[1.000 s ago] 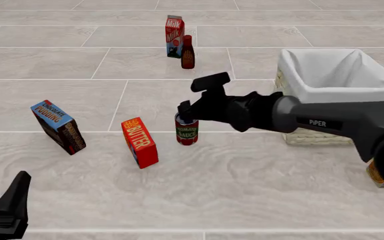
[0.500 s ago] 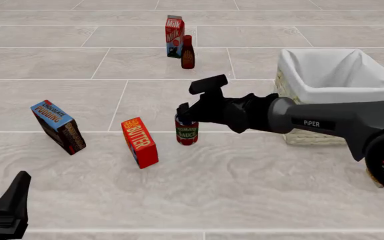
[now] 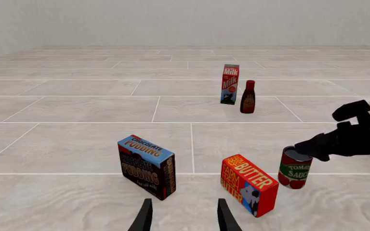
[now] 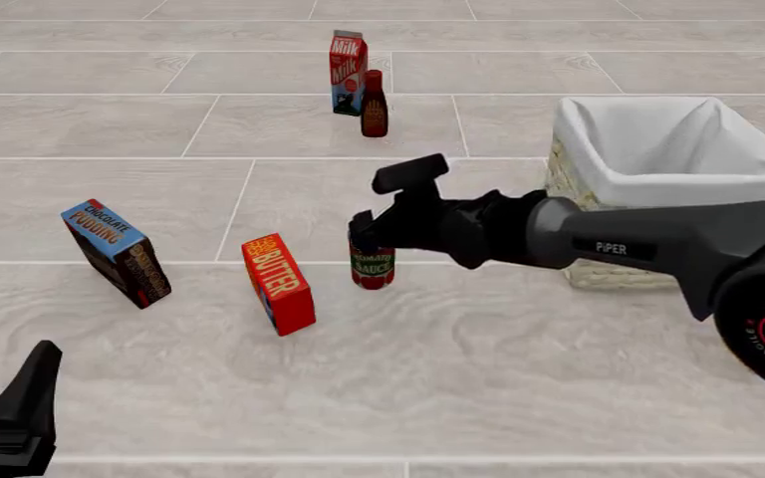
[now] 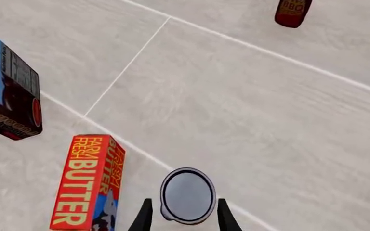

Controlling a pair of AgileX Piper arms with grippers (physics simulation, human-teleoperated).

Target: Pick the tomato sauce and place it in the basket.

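Note:
The tomato sauce [image 4: 372, 267] is a small red can with a green band, standing upright on the tiled floor to the right of the butter box. My right gripper [image 4: 371, 230] reaches in from the right and hovers over the can's top, open. In the right wrist view its fingers [image 5: 146, 214] stand on either side of the can's grey lid [image 5: 186, 195], not closed on it. The basket [image 4: 580, 149], beige wicker with a white lining, stands at the right, behind the right arm. My left gripper [image 3: 183, 217] is open and empty, low at the near left [image 4: 17, 413].
A butter box [image 4: 280, 283] stands just left of the can, and a tilted chocolate pudding box [image 4: 117, 252] stands further left. A milk carton [image 4: 347, 72] and a dark bottle with a red cap [image 4: 375, 104] stand at the back.
My right gripper has crept a little to the left and lower over the can. The can and the left arm have not moved.

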